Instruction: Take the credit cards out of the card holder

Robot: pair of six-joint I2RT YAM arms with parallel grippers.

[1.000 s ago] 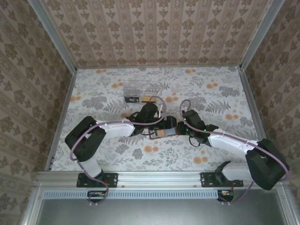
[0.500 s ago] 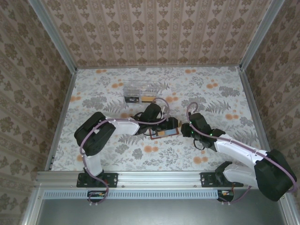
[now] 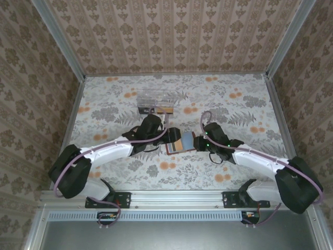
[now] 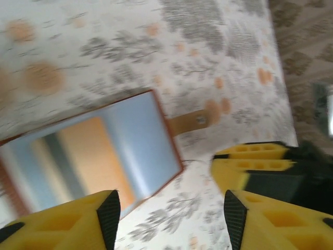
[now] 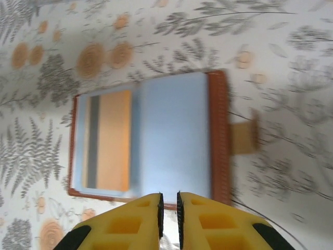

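The card holder (image 3: 180,141), crowded by both arms a second ago, now lies spread flat at the table's (image 3: 244,99) centre with an orange card (image 5: 112,138) exposed, the left gripper (image 4: 171,213) drawn back to its 10 o'clock with jaws apart and the right gripper (image 5: 169,200) slightly open and empty at its 3 o'clock, so pulling cards can probably begin.

Floral table (image 3: 244,104), open card holder (image 3: 180,142), clear box (image 3: 156,98) beyond.
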